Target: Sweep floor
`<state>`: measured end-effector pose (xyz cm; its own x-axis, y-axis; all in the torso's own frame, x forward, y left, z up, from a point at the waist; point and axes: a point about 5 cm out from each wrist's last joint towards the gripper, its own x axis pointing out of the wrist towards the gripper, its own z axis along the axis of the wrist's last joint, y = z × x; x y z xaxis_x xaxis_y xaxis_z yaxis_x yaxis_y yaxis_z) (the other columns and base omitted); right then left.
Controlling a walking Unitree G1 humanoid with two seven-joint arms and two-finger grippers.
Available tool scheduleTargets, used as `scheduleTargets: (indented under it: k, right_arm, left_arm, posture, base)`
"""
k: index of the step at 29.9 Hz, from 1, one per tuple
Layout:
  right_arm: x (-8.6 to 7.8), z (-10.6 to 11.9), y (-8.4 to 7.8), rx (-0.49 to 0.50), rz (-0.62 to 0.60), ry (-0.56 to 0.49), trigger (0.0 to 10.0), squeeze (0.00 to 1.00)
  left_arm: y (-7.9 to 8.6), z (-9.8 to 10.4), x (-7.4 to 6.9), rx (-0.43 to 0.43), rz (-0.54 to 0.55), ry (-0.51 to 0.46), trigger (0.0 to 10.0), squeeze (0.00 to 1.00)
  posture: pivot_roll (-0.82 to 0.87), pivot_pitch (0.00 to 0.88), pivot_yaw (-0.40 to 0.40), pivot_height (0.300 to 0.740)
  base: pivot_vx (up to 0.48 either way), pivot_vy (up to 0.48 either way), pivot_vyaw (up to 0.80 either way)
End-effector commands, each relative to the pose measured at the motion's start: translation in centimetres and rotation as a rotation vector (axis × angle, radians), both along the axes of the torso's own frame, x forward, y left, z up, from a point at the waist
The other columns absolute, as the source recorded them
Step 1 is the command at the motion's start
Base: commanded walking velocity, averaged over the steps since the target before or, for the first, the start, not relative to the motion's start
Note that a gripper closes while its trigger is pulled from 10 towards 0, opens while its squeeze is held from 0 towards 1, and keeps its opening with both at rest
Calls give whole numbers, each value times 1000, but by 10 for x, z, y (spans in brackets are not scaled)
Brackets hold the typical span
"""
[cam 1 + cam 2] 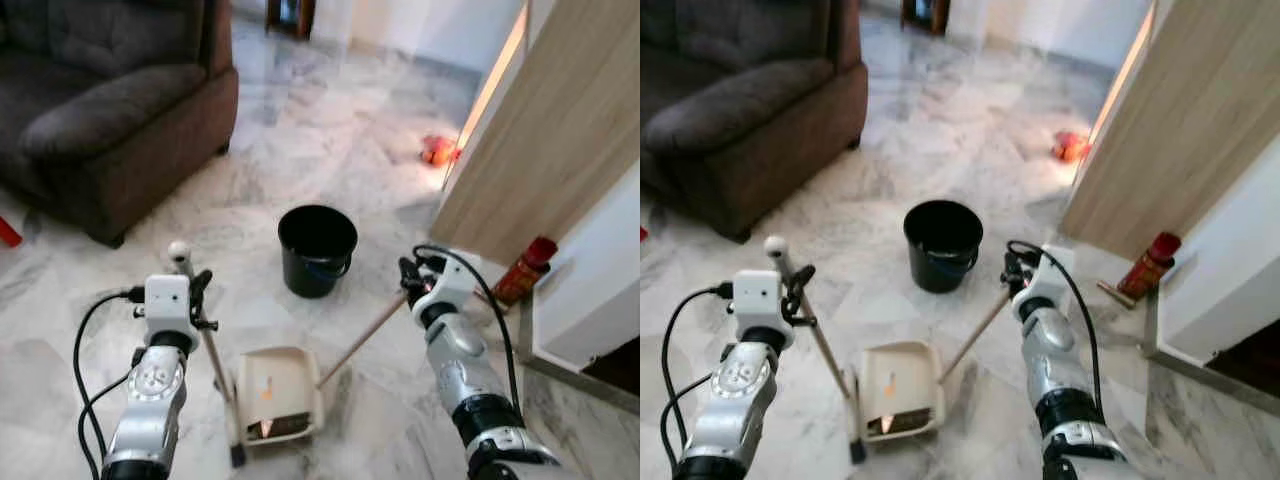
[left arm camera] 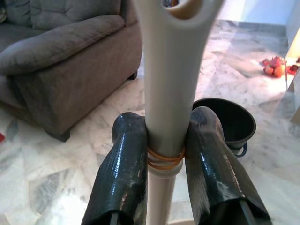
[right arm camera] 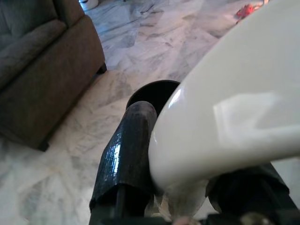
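With a little debris already lying in the cream dustpan (image 1: 277, 398) on the marble floor (image 1: 330, 130), left gripper (image 2: 165, 154) clamps the broom handle (image 2: 169, 93), right gripper (image 1: 414, 276) grips the dustpan's handle (image 1: 362, 341); emptying into the black bucket (image 1: 317, 248) seemingly remains.

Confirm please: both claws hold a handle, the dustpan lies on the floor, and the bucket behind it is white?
Only the colour is wrong. The bucket is black, as the left eye view shows. The rest holds: the left claw and right claw each hold a handle, and the dustpan lies on the floor.
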<state>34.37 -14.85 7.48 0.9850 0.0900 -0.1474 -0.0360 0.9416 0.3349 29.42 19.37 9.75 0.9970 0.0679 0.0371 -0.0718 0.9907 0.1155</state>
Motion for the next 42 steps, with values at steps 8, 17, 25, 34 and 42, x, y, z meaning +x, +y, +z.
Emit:
scheduleTargets:
  k: [8,17,25,34,42]
  right_arm:
    - [2,6,-7,35,-28,-33,10000,0]
    - [1,6,-8,42,-38,-35,10000,0]
    - [2,6,-8,40,-34,-36,10000,0]
    - [2,6,-8,42,-38,-26,10000,0]
    - [2,7,-7,34,-39,-37,10000,0]
  left_arm:
    - [-9,4,2,-16,-24,-20,10000,0]
    - [-9,4,2,-17,-24,-19,10000,0]
    - [-10,4,2,-19,-22,-19,10000,0]
    - [-9,4,2,-18,-21,-20,10000,0]
    - [-9,5,2,-18,-21,-22,10000,0]
  posture:
    - [50,73,-83,740]
    - [50,77,-85,740]
    - [52,81,-88,740]
    - [52,84,-88,740]
    - [54,85,-87,740]
  base:
    - [331,0,0]
    - [331,0,0]
    - [332,0,0]
    - [330,0,-118]
    - [263,0,-273]
